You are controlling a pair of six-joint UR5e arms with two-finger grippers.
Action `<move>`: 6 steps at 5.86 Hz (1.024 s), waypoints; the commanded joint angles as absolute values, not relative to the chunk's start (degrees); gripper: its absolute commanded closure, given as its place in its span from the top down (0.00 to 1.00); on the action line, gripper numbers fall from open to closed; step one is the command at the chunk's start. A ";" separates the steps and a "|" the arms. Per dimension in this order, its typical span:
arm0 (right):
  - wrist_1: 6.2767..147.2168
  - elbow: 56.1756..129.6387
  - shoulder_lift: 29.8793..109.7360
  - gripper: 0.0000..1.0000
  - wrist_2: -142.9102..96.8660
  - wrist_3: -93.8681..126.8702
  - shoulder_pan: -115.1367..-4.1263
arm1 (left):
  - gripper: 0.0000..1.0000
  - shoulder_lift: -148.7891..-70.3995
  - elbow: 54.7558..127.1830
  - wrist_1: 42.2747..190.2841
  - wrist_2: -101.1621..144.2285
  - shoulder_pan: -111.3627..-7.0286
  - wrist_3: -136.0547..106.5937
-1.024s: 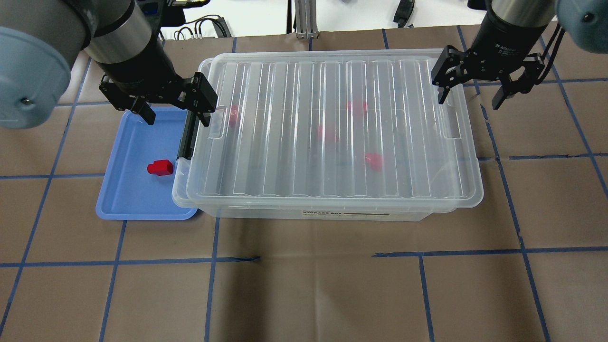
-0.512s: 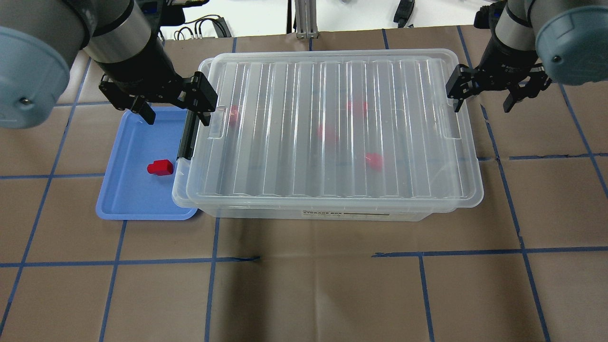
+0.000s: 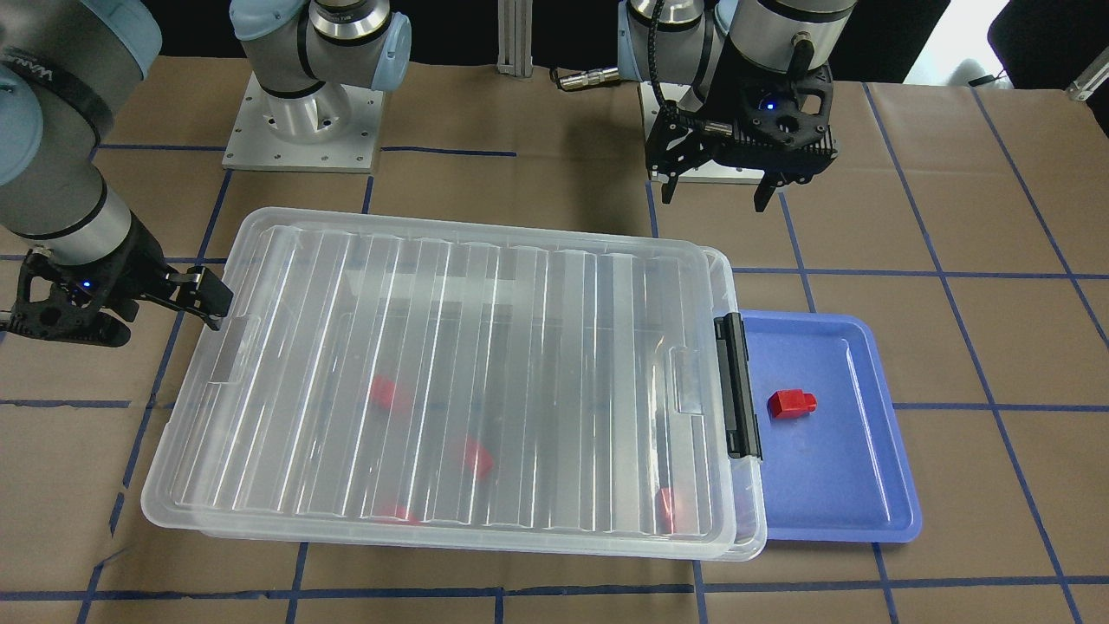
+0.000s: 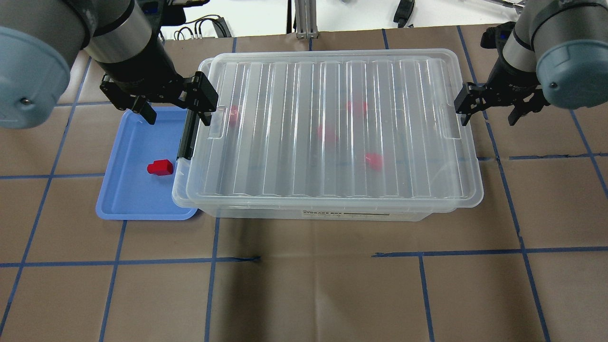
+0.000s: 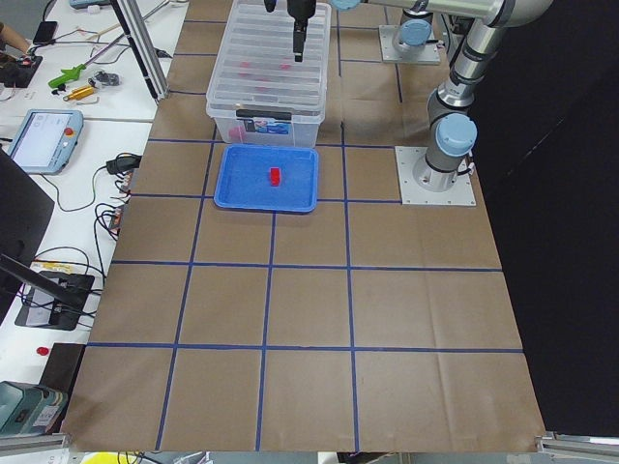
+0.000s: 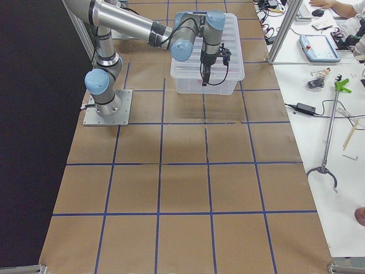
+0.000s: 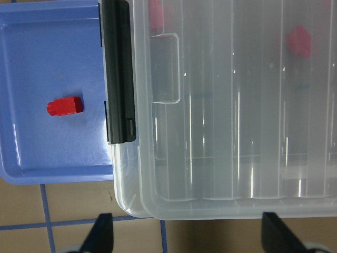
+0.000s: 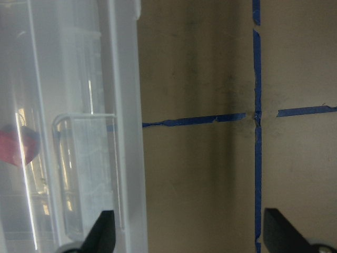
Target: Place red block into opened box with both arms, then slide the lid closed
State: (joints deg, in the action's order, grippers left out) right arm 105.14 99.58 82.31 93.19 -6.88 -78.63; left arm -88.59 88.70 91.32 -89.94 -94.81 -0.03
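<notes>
Brown-papered table (image 4: 304,294), gridded in blue tape, carries the box (image 4: 256,212) at upper centre, a blue tray (image 4: 133,194) just left

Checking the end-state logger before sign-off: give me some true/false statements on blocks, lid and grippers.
1. One red block lies in the blue tray. True.
2. The left gripper holds a block. False: it is open and empty.
3. The lid lies on top of the box. True.
4. The box is empty. False: red blocks show through the lid.
5. The right gripper clamps the lid. False: it is open, at the box's short end.
</notes>
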 commanded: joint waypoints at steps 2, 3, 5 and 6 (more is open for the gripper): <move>110.01 102.48 82.18 1.00 93.95 -11.21 -78.49 | 0.98 -88.59 88.94 91.32 -90.44 -94.75 0.70; 110.13 102.57 82.09 1.00 93.95 -14.21 -76.05 | 0.98 -88.59 88.86 91.32 -90.53 -94.22 4.88; 110.21 102.57 82.00 1.00 94.13 -24.91 -67.37 | 0.98 -88.33 88.51 91.32 -90.09 -88.98 22.14; 110.39 102.57 82.00 1.00 94.04 -29.22 -63.58 | 0.98 -88.24 88.68 91.32 -89.91 -85.03 37.11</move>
